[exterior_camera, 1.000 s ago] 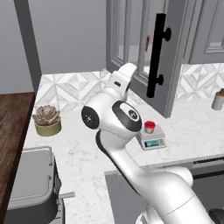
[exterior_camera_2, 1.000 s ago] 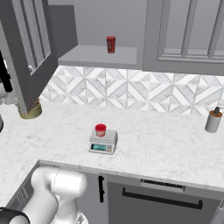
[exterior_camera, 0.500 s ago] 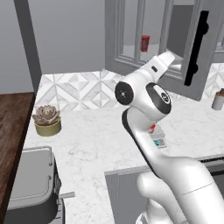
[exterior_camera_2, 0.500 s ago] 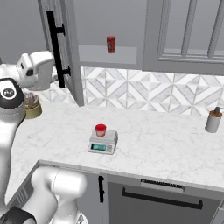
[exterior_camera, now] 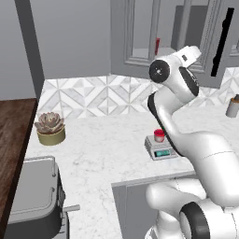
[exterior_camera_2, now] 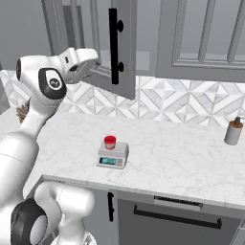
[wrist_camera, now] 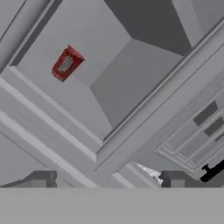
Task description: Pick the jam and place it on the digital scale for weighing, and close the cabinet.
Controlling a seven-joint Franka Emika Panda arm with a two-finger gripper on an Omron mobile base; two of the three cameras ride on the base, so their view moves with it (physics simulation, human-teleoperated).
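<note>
The jam [exterior_camera: 159,135] [exterior_camera_2: 110,141], a squat red jar, stands upright on the digital scale [exterior_camera: 161,150] [exterior_camera_2: 113,157] on the counter. Above it the cabinet door [exterior_camera_2: 125,72] hangs partly open, its black bar handle [exterior_camera: 221,43] [exterior_camera_2: 114,45] facing out. My gripper [exterior_camera: 197,51] [exterior_camera_2: 92,61] is raised against the outer side of that door, far above the jam. In the hand view my gripper [wrist_camera: 108,179] is open, its fingertips [wrist_camera: 41,178] spread wide with nothing between them. The door frame and glass lie just ahead, with a slim red container [wrist_camera: 66,63] on the shelf beyond.
A soap dispenser [exterior_camera: 232,107] [exterior_camera_2: 233,133] stands at the counter's right end. A potted succulent [exterior_camera: 50,127] sits at the left. A grey appliance [exterior_camera: 32,200] fills the lower left. The slim red container [exterior_camera: 157,45] stays inside the cabinet.
The cabinet door has swung to the right, toward shut, and my hand has followed behind it. The jam and the scale have not moved.
</note>
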